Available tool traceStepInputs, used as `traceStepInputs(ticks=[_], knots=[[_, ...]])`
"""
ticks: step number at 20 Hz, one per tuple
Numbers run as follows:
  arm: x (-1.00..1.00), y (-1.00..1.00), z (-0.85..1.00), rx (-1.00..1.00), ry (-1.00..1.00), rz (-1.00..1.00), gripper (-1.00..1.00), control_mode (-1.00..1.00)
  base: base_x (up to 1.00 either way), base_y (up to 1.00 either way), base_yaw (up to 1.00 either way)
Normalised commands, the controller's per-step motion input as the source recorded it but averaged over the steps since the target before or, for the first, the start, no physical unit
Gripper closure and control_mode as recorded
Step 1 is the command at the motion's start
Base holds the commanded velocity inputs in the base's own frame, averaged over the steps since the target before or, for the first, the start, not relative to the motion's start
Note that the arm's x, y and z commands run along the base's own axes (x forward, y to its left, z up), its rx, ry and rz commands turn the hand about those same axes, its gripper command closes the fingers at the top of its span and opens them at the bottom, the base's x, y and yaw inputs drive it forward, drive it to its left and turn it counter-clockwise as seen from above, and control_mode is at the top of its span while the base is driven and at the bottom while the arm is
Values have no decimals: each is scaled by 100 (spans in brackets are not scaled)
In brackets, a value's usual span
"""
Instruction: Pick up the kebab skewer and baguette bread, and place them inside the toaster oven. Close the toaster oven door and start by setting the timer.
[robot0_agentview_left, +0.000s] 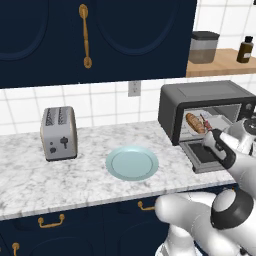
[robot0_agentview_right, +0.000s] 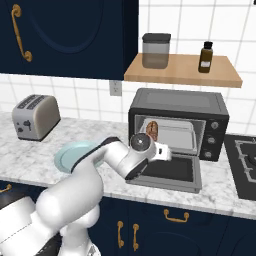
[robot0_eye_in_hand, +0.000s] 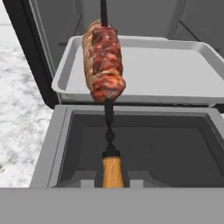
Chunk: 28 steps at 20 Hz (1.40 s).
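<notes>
Pincer (robot0_eye_in_hand: 113, 175) is nearest the hand camera, narrowed onto the wooden handle of the kebab skewer (robot0_eye_in_hand: 105, 65), so it's gripping the stick by its tail and keeping the meat end free to go in first. Left to right across the tabletop (robot0_agentview_left: 30, 175): silver toaster (robot0_agentview_left: 59, 133), then the light blue plate (robot0_agentview_left: 132, 163), bare, then the toaster oven (robot0_agentview_left: 205, 107) at the right with the toaster oven door (robot0_agentview_left: 202, 156) dropped flat toward the arm. Baguette bread (robot0_agentview_left: 195, 123) already lies inside on the oven's grey tray (robot0_eye_in_hand: 175, 70). Skewer hovers over the open door, meat just at the tray's front edge and beside or over the loaf; can't tell if they touch. My read: bread done, skewer placement in progress, door and timer not yet handled.
</notes>
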Motion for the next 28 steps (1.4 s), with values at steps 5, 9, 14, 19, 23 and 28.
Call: traceStepInputs(ticks=[5, 9, 14, 19, 23, 28], knots=[[22, -74, 13, -10, 4, -2, 100, -100, 0, 0, 0], [38, -47, -1, -10, 6, -5, 100, -100, 0, 0, 0], [40, -18, -2, -4, -1, -3, 100, -100, 0, 0, 0], [33, -9, -15, 0, -3, -3, 100, -100, 0, 0, 0], [49, -35, -1, 1, 0, -1, 100, -100, 0, 0, 0], [13, -33, -6, 0, 0, 0, 100, -100, 0, 0, 0]])
